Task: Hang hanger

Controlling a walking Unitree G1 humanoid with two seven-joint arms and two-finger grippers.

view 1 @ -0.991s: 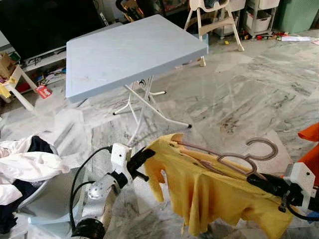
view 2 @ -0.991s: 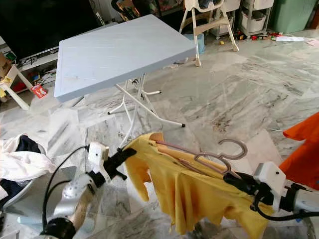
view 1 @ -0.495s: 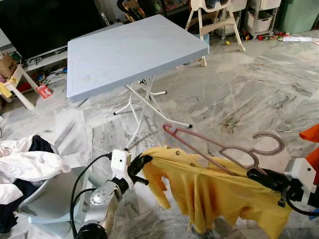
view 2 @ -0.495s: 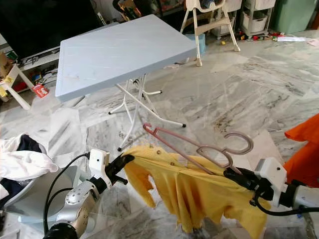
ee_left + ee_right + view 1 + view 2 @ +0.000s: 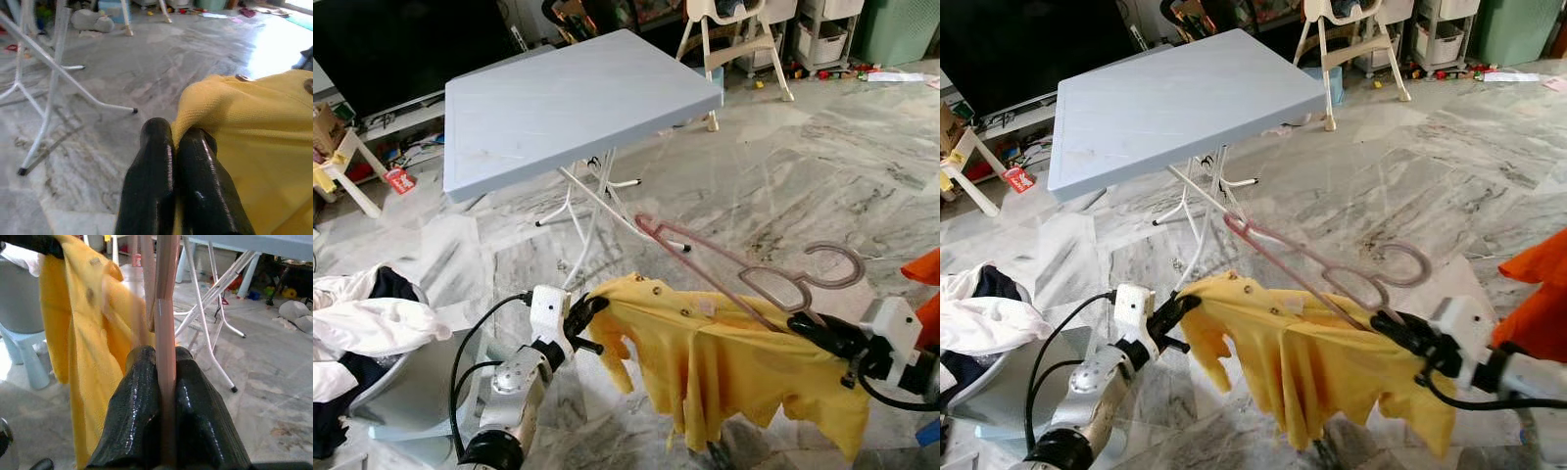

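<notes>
Yellow buttoned shirt (image 5: 724, 367) is sagging between both arms above the marble floor (image 5: 822, 166), in front of the pale blue folding counter (image 5: 568, 103).

Pink plastic hanger (image 5: 744, 279) is sticking up, one arm outside the shirt: likely slipping out entirely.

Right gripper (image 5: 808, 333) is clamping the hanger. Left gripper (image 5: 590, 306) is pinching only the collar edge, a thin hold.
</notes>
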